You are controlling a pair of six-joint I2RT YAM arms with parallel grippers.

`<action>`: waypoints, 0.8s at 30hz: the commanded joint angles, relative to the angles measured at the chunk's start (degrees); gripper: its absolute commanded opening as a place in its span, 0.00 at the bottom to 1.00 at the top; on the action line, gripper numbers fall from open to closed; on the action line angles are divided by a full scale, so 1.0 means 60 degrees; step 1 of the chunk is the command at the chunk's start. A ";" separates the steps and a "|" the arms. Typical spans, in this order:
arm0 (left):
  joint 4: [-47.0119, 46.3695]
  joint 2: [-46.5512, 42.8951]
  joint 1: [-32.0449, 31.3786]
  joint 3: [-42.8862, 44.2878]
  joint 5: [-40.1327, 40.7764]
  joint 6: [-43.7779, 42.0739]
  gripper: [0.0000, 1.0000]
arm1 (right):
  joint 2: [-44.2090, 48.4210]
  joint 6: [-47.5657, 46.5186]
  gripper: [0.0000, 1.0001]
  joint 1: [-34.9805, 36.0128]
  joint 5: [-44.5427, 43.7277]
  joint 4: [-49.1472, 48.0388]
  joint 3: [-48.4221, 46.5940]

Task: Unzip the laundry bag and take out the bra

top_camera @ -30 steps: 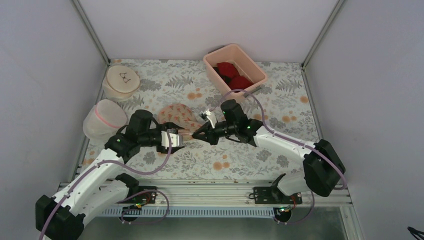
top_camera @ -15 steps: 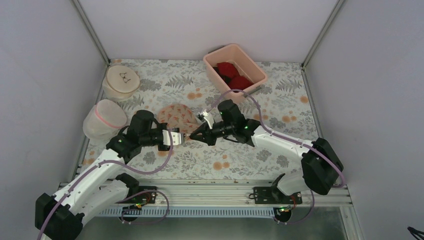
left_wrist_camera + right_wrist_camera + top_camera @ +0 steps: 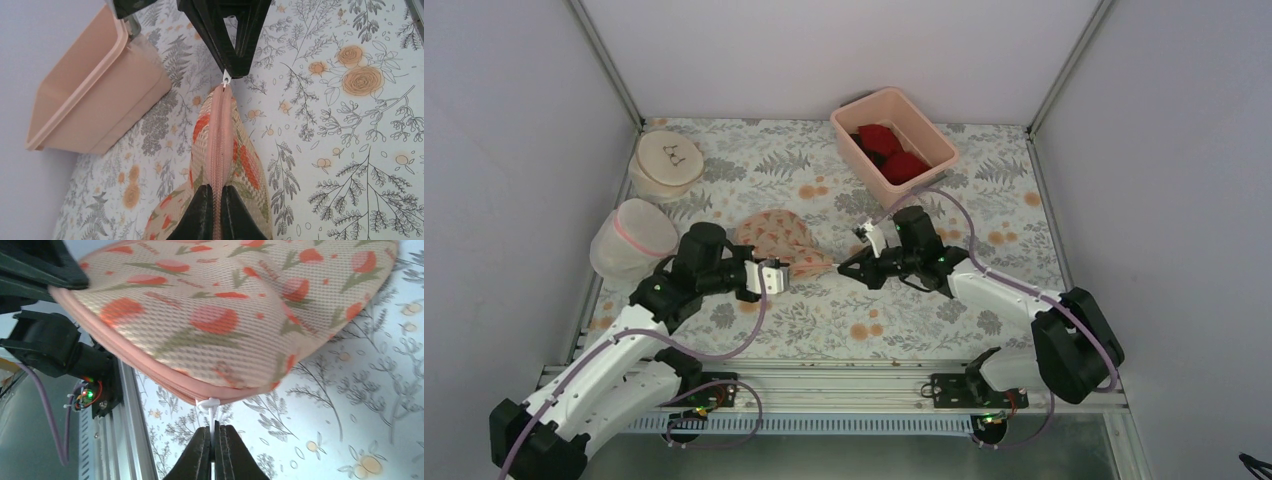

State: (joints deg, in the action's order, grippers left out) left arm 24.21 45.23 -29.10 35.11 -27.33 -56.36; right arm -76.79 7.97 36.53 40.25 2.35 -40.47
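The laundry bag [image 3: 780, 238], cream with orange-red flowers and pink zip trim, is held off the patterned table between both grippers. My left gripper [image 3: 781, 276] is shut on the bag's pink zip trim [image 3: 220, 150], with the zip line running between its fingertips [image 3: 202, 200]. My right gripper [image 3: 846, 268] is shut on the white zipper pull [image 3: 211, 409] at the bag's pointed end. In the right wrist view the bag [image 3: 225, 305] hangs above the jaws, and the zip looks closed. The bra is in the pink bin.
A pink bin [image 3: 870, 99] holding red garments [image 3: 890, 150] stands at the back right. A white mesh dome bag [image 3: 632, 238] and a round beige bag [image 3: 667, 160] sit at the left. The metal rail [image 3: 824, 375] runs along the near edge.
My left gripper has shut on the bag's zip trim. The right gripper has moved right with the pull, drawing the bag's end out into a point.
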 commanded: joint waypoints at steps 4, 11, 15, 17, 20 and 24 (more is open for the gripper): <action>0.0173 -0.0477 0.0131 0.0308 -0.0688 -0.0203 0.02 | 0.0103 -0.0051 0.04 -0.0536 0.0180 -0.0352 0.0344; -0.0115 -0.0843 0.0147 0.0987 -0.1237 0.0140 0.02 | -0.0294 -0.0056 0.04 -0.0549 0.0244 -0.0435 0.0337; -0.0289 -0.0947 0.0139 0.1305 -0.1710 0.0093 0.02 | -0.0404 0.0085 0.04 -0.0552 0.0546 -0.0792 0.0367; -0.0429 -0.1013 0.0127 0.1318 -0.1892 0.0154 0.02 | -0.0479 0.0176 0.04 -0.0552 0.0669 -0.0960 0.0329; -0.0781 -0.1080 0.0066 0.1216 -0.2169 0.0425 0.02 | -0.0643 0.0300 0.04 -0.0530 0.0898 -0.1185 0.0295; -0.1300 -0.1084 0.0007 0.1076 -0.2257 0.0709 0.02 | -0.0852 0.0313 0.04 -0.0422 0.0927 -0.1200 0.0176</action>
State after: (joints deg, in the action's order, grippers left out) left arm 24.56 40.32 -28.67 40.21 -35.31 -54.33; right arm -79.81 9.06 34.41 47.68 -5.58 -39.27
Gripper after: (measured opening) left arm 0.047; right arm 0.040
